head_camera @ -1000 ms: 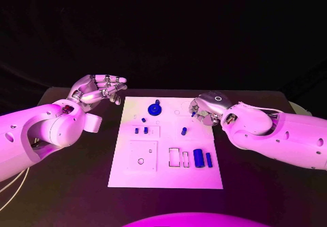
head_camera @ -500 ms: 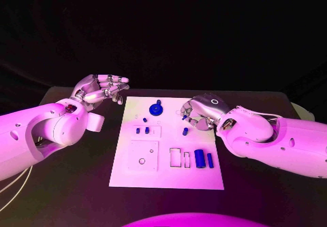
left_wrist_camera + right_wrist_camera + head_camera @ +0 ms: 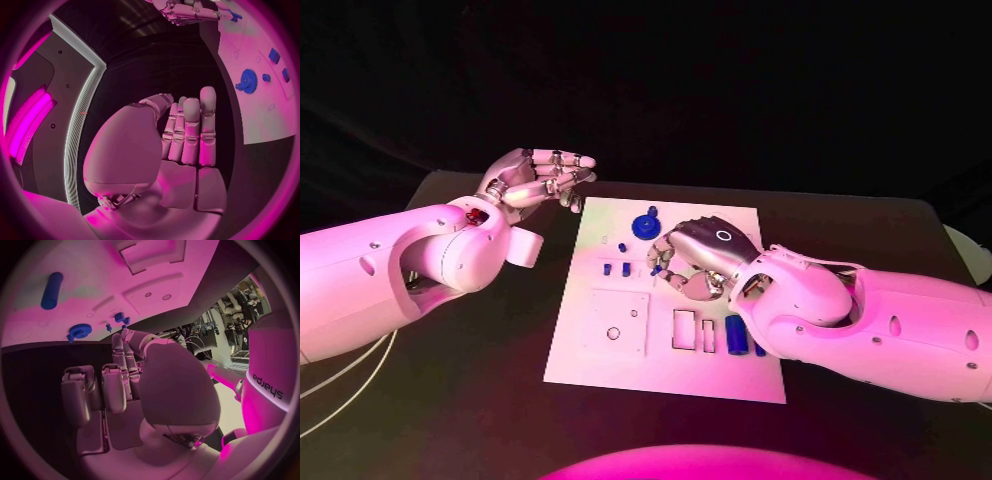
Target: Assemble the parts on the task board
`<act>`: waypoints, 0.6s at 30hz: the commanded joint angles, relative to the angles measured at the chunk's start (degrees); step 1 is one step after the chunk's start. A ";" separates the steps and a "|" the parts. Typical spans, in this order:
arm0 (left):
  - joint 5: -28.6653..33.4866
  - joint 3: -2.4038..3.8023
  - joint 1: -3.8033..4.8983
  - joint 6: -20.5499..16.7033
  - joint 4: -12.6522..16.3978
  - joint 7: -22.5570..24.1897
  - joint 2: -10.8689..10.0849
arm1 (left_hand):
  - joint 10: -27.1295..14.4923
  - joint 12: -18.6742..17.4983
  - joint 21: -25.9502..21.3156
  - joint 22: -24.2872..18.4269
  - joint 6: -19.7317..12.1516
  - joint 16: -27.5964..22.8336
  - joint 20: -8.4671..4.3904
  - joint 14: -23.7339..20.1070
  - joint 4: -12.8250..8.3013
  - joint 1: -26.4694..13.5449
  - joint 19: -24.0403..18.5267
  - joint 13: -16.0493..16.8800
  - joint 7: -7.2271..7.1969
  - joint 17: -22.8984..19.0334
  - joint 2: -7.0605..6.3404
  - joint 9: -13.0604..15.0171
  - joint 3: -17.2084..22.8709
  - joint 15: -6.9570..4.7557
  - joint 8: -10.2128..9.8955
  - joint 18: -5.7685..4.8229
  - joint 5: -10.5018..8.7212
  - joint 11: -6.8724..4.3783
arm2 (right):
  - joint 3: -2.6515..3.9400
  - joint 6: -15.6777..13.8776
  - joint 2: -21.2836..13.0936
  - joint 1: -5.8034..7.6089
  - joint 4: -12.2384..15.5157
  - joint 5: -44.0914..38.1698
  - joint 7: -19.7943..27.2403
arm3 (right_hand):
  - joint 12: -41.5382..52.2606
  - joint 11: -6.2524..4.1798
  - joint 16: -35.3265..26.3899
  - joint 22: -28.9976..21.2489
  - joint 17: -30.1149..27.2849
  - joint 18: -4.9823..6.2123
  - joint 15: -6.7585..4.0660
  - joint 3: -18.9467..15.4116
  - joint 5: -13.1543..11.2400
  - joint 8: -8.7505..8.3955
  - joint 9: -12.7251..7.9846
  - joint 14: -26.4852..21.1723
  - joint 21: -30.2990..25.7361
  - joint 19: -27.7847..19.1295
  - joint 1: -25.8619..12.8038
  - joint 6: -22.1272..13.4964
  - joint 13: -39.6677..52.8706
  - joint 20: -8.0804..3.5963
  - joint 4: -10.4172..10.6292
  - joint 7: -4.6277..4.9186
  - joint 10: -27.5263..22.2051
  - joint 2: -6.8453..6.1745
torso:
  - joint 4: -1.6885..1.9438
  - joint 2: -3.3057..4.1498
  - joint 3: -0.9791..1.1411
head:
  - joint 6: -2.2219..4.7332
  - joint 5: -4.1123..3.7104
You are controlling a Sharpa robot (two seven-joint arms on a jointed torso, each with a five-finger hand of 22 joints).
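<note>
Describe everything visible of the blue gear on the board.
The gear is a round, toothed blue disc, plastic by its look, with a raised hub at its middle and a small blue tab beside its rim. It lies flat near the far edge of the white board, clear of both hands. The right hand hovers just nearer the robot, not touching it.
</note>
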 commanded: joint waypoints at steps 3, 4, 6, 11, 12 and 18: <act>0.44 0.03 0.01 0.30 0.18 0.36 0.22 | -0.59 0.46 -0.25 -0.08 -0.11 -0.28 -0.34 -0.41 -0.21 0.28 -0.04 0.12 0.20 -0.11 -0.10 -0.08 0.30 -0.01 0.18 0.36 0.30 0.19 | -0.18 1.22 1.59 -1.39 -1.02 0.65 1.04 | -0.32 -0.25 -0.27 14.05 -0.06 -0.73 -0.38 -0.03 0.04 0.07 0.10 2.89 0.18 5.05 -0.88 0.14 0.01 -0.34 -0.17 -0.03 -0.12 0.15 | 0.03 0.09 0.02 | -0.39 0.68; 0.44 0.03 0.01 0.31 0.21 0.37 0.21 | -0.59 0.46 -0.25 -0.08 -0.11 -0.28 -0.34 -0.41 -0.21 0.28 -0.04 0.12 0.20 -0.11 -0.10 -0.08 0.30 -0.01 0.18 0.36 0.30 0.19 | -0.20 1.27 1.82 -1.59 -1.16 0.68 1.08 | -0.32 -0.25 -0.27 14.05 -0.06 -0.73 -0.38 -0.03 0.04 0.07 0.10 2.89 0.18 5.05 -0.88 0.14 0.01 -0.34 -0.17 -0.03 -0.12 0.15 | -0.01 0.12 -0.01 | -0.49 0.96; 0.44 0.03 0.01 0.31 0.25 0.37 0.19 | -0.59 0.46 -0.25 -0.08 -0.11 -0.28 -0.34 -0.41 -0.21 0.28 -0.04 0.12 0.20 -0.11 -0.10 -0.08 0.30 -0.01 0.18 0.36 0.30 0.19 | -0.25 1.41 2.44 -2.17 -1.51 0.77 1.19 | -0.40 -0.24 -0.28 14.05 -0.08 -0.73 -0.37 -0.04 0.00 0.04 0.10 2.89 0.19 5.05 -0.98 0.08 0.00 -0.34 -0.17 -0.02 -0.16 0.18 | -0.04 0.11 0.01 | -0.66 1.23; 0.44 0.03 0.01 0.34 0.26 0.35 0.18 | -0.59 0.46 -0.25 -0.08 -0.11 -0.28 -0.34 -0.41 -0.21 0.28 -0.04 0.12 0.20 -0.11 -0.10 -0.08 0.30 -0.01 0.18 0.36 0.30 0.19 | -0.38 1.69 4.02 -3.58 -2.42 0.99 1.45 | -0.44 -0.23 -0.28 14.04 -0.08 -0.72 -0.36 -0.03 -0.02 0.03 0.11 2.89 0.16 5.03 -1.05 0.05 -0.01 -0.34 -0.17 -0.01 -0.18 0.23 | 0.05 0.08 0.04 | -1.10 1.67; 0.44 0.03 0.01 0.36 0.27 0.35 0.18 | -0.59 0.46 -0.25 -0.08 -0.11 -0.28 -0.34 -0.41 -0.21 0.28 -0.04 0.12 0.20 -0.11 -0.10 -0.08 0.30 -0.01 0.18 0.36 0.30 0.19 | -0.39 1.74 4.27 -3.79 -2.58 1.01 1.49 | -0.44 -0.23 -0.28 14.04 -0.08 -0.72 -0.36 -0.03 -0.02 0.03 0.11 2.89 0.16 5.03 -1.05 0.05 -0.01 -0.34 -0.17 -0.01 -0.18 0.23 | 0.05 0.08 0.04 | -1.13 1.74; 0.44 0.02 0.01 0.48 0.31 0.30 0.24 | -0.59 0.46 -0.25 -0.08 -0.11 -0.28 -0.34 -0.41 -0.21 0.28 -0.04 0.12 0.20 -0.11 -0.10 -0.08 0.30 -0.01 0.18 0.36 0.30 0.19 | -0.45 2.11 5.60 -4.65 -3.76 1.09 1.63 | -0.48 -0.22 -0.27 14.02 -0.07 -0.71 -0.36 -0.03 -0.04 0.01 0.12 2.89 0.11 5.01 -1.12 0.03 -0.01 -0.34 -0.16 -0.01 -0.20 0.29 | 0.05 0.04 0.01 | -1.41 2.19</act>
